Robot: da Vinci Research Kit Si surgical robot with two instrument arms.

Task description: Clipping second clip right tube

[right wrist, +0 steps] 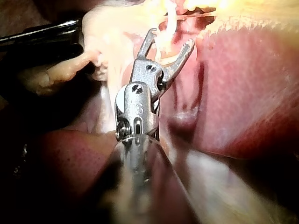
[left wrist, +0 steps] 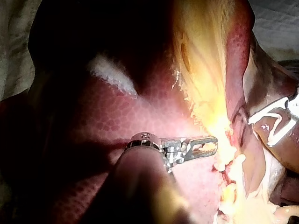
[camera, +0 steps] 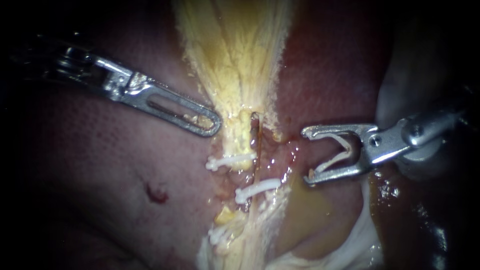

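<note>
Nearest the scope, rt instrument [camera: 306,156] comes in from the rt. Its jaws stand wide, w/ an open white V-shaped loaded clip [camera: 332,161] seated against both, mouth facing the tissue band. Nothing else sits btwn the jaws yet.

Just ahead of that mouth, apart from the tips, is the right tube [camera: 255,142]. I take it to be the thin dark strand along the rt edge of the yellow tissue band [camera: 235,60]. Its long axis runs up-down in the endoscope view, approx perp to the jaws' line, so the clip legs should straddle it square-on if the instrument goes straight ahead. A lower clip [camera: 257,189] already crosses it. The bare stretch above that clip is about level w/ the open mouth. An upper clip [camera: 231,161] sits further over, toward the band's lt edge, on what looks like the other tube.

Beyond, lt instrument [camera: 214,125] lies w/ jaws together at the band's lt edge. Yellow bits show through the jaw window, so it's prob. pinching band tissue. It's across the tube from the loaded clip, so rt instrument is the nearer one to act. Liver [camera: 100,165] lies beneath everything.
</note>
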